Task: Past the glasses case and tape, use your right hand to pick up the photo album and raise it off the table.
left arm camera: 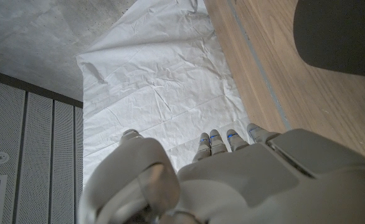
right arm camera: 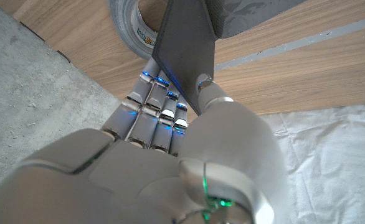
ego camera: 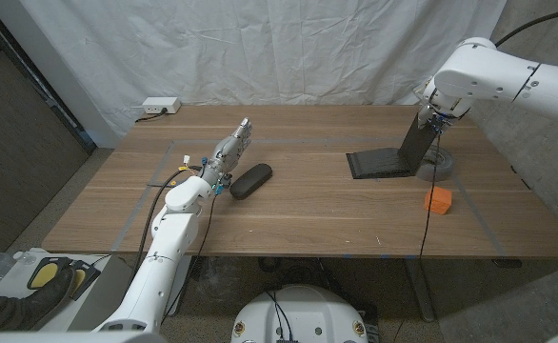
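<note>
Right hand (right arm camera: 170, 134) pinches photo album (ego camera: 393, 157) edge

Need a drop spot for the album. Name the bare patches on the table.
Bare wood lies between the glasses case and photo album, and along the near edge. Crowded around the right hand: album, tape, orange block.

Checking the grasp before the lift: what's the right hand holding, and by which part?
The right hand pinches the photo album by its raised cover; the rest lies on the table.

High head view over table (ego camera: 288, 205); close wrist views along hands
</note>
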